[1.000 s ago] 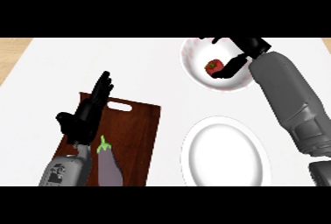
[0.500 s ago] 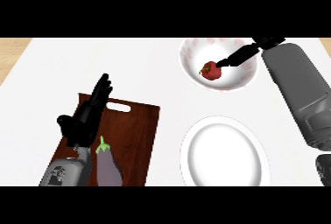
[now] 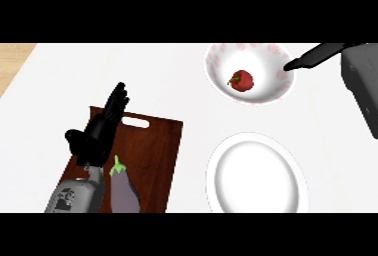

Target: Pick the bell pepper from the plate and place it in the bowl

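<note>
A white kitchen counter (image 3: 148,75) is seen from steeply above. Near the top right sits a white bowl (image 3: 221,55) with faint pink markings round its rim, and inside it, slightly left of centre, lies the red bell pepper (image 3: 241,81) with a small green stem; nothing is touching it. Below the bowl, well apart from it, a plain white plate (image 3: 255,175) holds nothing, so by the look of things the placing appears done. At the upper right edge the right hand (image 3: 314,57) shows only as dark straight fingers pointing toward the bowl's rim, just beside it and gripping nothing. At lower left the left hand (image 3: 100,132) rests open, fingers straight and pointing up the view, over a dark wooden cutting board (image 3: 159,150) on which a purple eggplant (image 3: 124,192) with a green cap lies. As a judgement, the pepper would be light and hollow, with smooth, somewhat slippery skin that gives a little under pressure (not fragile, but it can roll in a curved bowl); the best hold would be across its broad middle, fingers opposite the thumb, rather than by the thin stem.
</note>
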### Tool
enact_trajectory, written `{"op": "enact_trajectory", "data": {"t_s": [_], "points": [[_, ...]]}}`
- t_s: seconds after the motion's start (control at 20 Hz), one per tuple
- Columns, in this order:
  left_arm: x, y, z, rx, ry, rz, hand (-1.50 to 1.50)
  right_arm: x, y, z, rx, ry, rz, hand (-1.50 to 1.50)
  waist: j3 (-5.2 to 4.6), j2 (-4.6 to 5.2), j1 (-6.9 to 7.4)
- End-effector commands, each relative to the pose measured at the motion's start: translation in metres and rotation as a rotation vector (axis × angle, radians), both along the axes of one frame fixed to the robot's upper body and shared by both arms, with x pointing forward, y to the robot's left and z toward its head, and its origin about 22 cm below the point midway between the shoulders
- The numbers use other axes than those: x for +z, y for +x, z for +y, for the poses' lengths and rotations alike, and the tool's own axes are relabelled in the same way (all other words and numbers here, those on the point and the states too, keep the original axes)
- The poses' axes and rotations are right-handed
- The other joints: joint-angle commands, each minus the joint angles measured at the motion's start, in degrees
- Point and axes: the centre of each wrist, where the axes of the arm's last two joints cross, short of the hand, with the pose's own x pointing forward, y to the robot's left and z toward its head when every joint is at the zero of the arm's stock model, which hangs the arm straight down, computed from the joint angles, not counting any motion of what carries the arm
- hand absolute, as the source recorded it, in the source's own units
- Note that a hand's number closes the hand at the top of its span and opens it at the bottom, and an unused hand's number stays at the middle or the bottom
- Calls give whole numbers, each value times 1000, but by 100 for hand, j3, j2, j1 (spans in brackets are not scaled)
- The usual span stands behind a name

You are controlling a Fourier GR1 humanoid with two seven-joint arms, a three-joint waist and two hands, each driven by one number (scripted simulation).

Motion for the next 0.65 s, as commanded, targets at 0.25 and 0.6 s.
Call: {"op": "enact_trajectory", "data": {"t_s": [0.25,0.6], "points": [[10,8,1,-2,15,-2,0,-6,-17,-52,109,90,64,-150,7,32,21],[-4,2,7,-10,4,10,0,-26,-27,-64,113,49,62,-150,8,39,34]]}}
